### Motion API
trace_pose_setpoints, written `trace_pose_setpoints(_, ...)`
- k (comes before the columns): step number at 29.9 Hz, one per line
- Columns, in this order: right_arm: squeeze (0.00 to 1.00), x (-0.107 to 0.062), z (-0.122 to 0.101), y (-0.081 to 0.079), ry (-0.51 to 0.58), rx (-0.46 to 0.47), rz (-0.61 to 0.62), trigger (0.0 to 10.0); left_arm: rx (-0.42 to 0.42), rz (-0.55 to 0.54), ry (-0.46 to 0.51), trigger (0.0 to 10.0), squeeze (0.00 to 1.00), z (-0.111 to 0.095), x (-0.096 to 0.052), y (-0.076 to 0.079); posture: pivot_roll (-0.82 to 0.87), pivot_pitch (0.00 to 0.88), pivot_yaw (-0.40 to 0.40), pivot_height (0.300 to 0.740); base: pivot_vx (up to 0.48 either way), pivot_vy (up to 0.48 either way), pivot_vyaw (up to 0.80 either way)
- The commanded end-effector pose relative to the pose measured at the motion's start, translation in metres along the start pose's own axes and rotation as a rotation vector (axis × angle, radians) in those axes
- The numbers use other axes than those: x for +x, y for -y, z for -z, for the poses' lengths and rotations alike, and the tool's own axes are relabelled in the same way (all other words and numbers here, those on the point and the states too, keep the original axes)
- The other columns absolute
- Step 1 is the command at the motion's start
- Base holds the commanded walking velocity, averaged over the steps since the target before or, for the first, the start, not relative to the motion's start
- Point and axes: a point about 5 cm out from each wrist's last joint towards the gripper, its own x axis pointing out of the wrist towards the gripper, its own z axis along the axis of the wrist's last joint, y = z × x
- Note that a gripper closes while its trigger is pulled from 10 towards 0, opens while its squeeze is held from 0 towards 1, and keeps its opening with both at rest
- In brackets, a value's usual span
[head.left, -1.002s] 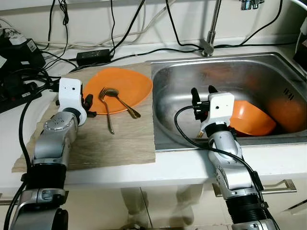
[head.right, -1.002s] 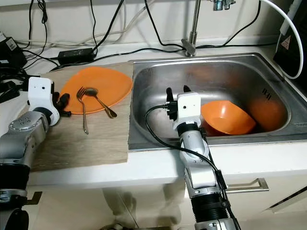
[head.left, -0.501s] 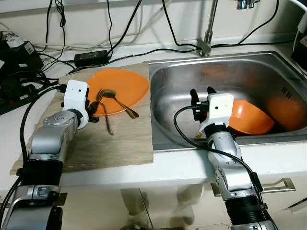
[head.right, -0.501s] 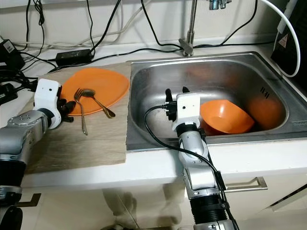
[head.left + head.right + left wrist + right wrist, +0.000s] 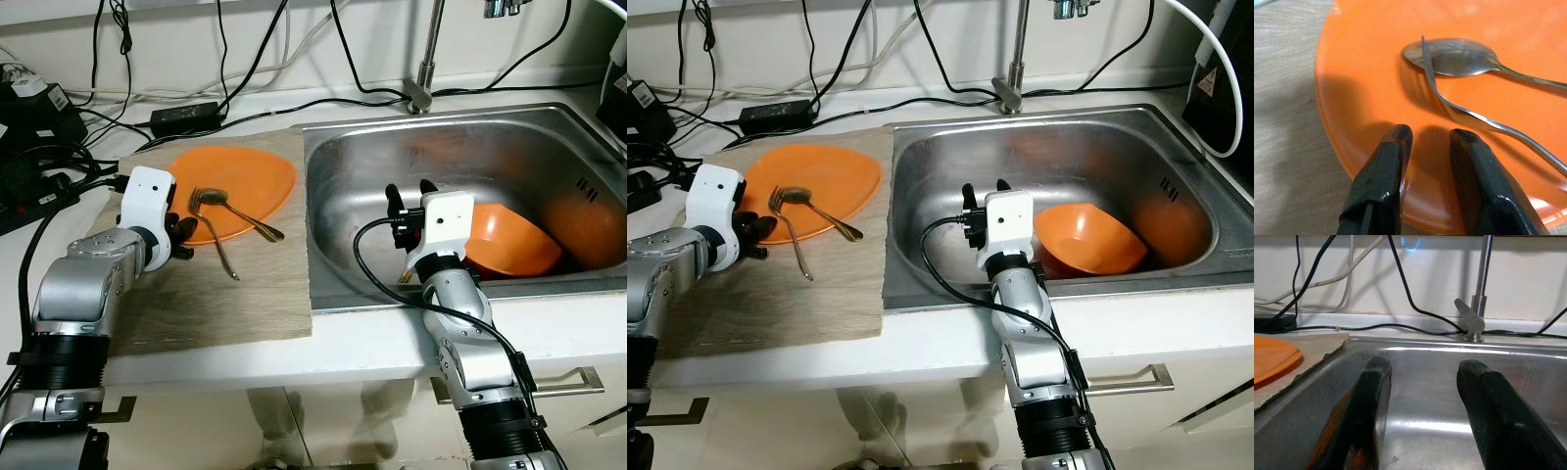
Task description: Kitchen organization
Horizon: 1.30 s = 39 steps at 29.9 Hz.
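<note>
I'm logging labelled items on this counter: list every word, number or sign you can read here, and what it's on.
None can be read.
White label on the black box at the counter's left: print too small.
Red-edged sticker on the black object right of the steel sink: too blurred.

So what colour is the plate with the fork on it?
Orange. The plate shows best in the left wrist view.

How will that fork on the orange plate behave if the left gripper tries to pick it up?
The fork looks like thin, shiny metal, so probably stiff, light and slippery. It lies nearly flat across the orange plate rim, so the left gripper fingers may skid off. Its tines overlap the spoon, which could shift too.
</note>
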Motion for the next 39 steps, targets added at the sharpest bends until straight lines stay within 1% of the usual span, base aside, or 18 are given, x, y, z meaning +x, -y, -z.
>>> trace_pose_setpoints(1,0.0,0.002,0.0,-0.005,-0.013,0.009,-0.022,10.0,0.016,0.007,-0.005,10.0,0.0,-0.004,-0.008,-0.002,0.02,0.0,0.11,0.74,0.0,0.0,0.0)
trace_pose_setpoints(2,0.0,0.002,0.0,-0.005,-0.013,0.009,-0.022,10.0,0.016,0.007,-0.005,10.0,0.0,-0.004,-0.008,-0.002,0.02,0.0,0.11,0.74,0.0,0.0,0.0)
trace_pose_setpoints(7,0.0,0.002,0.002,-0.005,-0.019,0.008,-0.026,10.0,0.014,0.014,-0.007,10.0,0.0,-0.006,-0.018,-0.001,0.03,0.0,0.108,0.74,0.0,0.0,0.0)
trace_pose_setpoints(10,0.0,0.0,0.005,-0.005,-0.031,0.004,-0.029,10.0,0.01,0.026,-0.029,10.0,0.0,0.0,-0.027,0.001,0.04,0.0,0.105,0.74,0.0,0.0,0.0)
trace_pose_setpoints(11,0.0,0.0,0.007,-0.005,-0.037,0.002,-0.031,10.0,0.003,0.028,-0.045,10.0,0.0,0.005,-0.031,0.002,0.05,0.0,0.101,0.74,0.0,0.0,0.0)
trace_pose_setpoints(15,0.0,-0.001,0.008,-0.005,-0.04,0.002,-0.033,10.0,0.002,0.025,-0.049,10.0,0.0,0.007,-0.033,0.002,0.05,0.0,0.1,0.74,0.0,0.0,0.0)
trace_pose_setpoints(18,0.0,0.0,0.008,-0.006,-0.041,0.001,-0.038,10.0,-0.003,0.008,-0.013,10.0,0.0,0.002,-0.033,0.003,0.05,0.0,0.092,0.74,0.0,0.0,0.0)
trace_pose_setpoints(19,0.0,0.001,0.007,-0.007,-0.037,0.0,-0.042,10.0,-0.014,-0.021,0.052,10.0,0.0,-0.007,-0.031,0.001,0.05,0.0,0.089,0.74,0.0,0.0,0.0)
trace_pose_setpoints(20,0.0,0.001,0.007,-0.007,-0.037,0.0,-0.042,10.0,-0.014,-0.021,0.052,10.0,0.0,-0.007,-0.031,0.001,0.05,0.0,0.089,0.74,0.0,0.0,0.0)
trace_pose_setpoints(21,0.0,0.003,0.006,-0.007,-0.029,-0.002,-0.046,10.0,-0.048,-0.122,0.241,10.0,0.0,-0.031,-0.028,-0.01,0.04,0.0,0.082,0.74,0.0,0.0,0.0)
trace_pose_setpoints(22,0.0,0.003,0.006,-0.007,-0.029,-0.002,-0.046,10.0,-0.048,-0.122,0.241,10.0,0.0,-0.031,-0.028,-0.01,0.04,0.0,0.082,0.74,0.0,0.0,0.0)
trace_pose_setpoints(23,0.0,0.003,0.006,-0.007,-0.027,-0.002,-0.046,10.0,-0.055,-0.154,0.306,10.0,0.0,-0.039,-0.029,-0.014,0.04,0.0,0.082,0.74,0.0,0.0,0.0)
trace_pose_setpoints(24,0.0,0.003,0.006,-0.007,-0.026,-0.004,-0.046,10.0,-0.061,-0.164,0.332,10.0,0.0,-0.042,-0.029,-0.014,0.03,0.0,0.08,0.74,0.0,0.0,0.0)
trace_pose_setpoints(28,0.0,0.003,0.006,-0.006,-0.026,-0.008,-0.047,10.0,-0.082,-0.153,0.335,10.0,0.0,-0.043,-0.026,-0.012,0.02,0.0,0.08,0.74,0.0,0.0,0.0)
trace_pose_setpoints(32,0.0,0.004,0.006,-0.003,-0.026,-0.018,-0.043,10.0,-0.076,-0.162,0.337,10.0,0.0,-0.047,-0.014,-0.012,0.01,0.0,0.08,0.74,0.0,0.0,0.0)
trace_pose_setpoints(35,0.0,0.004,0.006,-0.003,-0.025,-0.019,-0.043,10.0,-0.077,-0.165,0.342,10.0,0.0,-0.048,-0.01,-0.013,0.01,0.0,0.08,0.74,0.0,0.0,0.0)
trace_pose_setpoints(37,0.0,0.005,0.006,-0.004,-0.025,-0.022,-0.045,10.0,-0.068,-0.168,0.304,10.0,0.0,-0.042,0.0,-0.014,0.01,0.0,0.08,0.74,0.0,0.0,0.0)
trace_pose_setpoints(39,0.0,0.005,0.006,-0.004,-0.024,-0.023,-0.046,10.0,-0.07,-0.178,0.306,10.0,0.0,-0.041,0.007,-0.016,0.0,0.0,0.08,0.74,0.0,0.0,0.0)
